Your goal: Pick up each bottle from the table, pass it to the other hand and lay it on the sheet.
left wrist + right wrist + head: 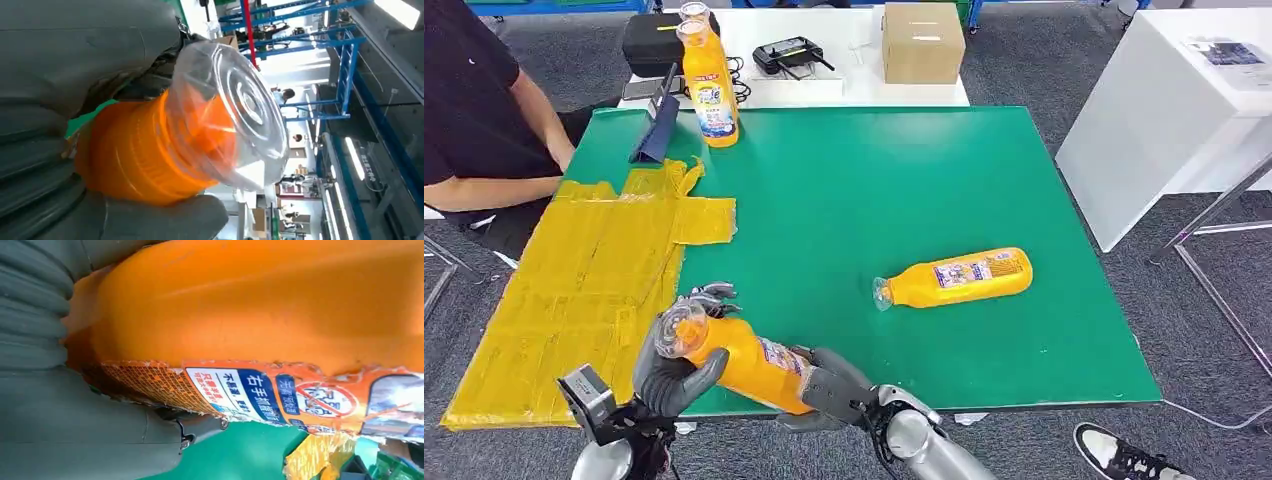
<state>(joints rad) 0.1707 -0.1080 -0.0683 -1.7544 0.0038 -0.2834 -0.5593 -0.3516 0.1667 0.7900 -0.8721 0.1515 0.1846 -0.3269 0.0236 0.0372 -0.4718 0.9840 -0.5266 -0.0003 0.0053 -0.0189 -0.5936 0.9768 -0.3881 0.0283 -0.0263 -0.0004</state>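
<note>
Beside the yellow sheet [574, 290], near edge: bottle [744, 362] held mid-handover, left hand [674, 365] clamped at the cap end, right hand [829, 390] wrapped on the base (long axis points toward the sheet). Left hand is nearer the sheet.

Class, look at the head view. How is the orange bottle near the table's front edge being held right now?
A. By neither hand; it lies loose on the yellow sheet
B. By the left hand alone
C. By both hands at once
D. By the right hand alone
C: the left hand grips the bottle at its cap end while the right hand holds its base end.
</note>
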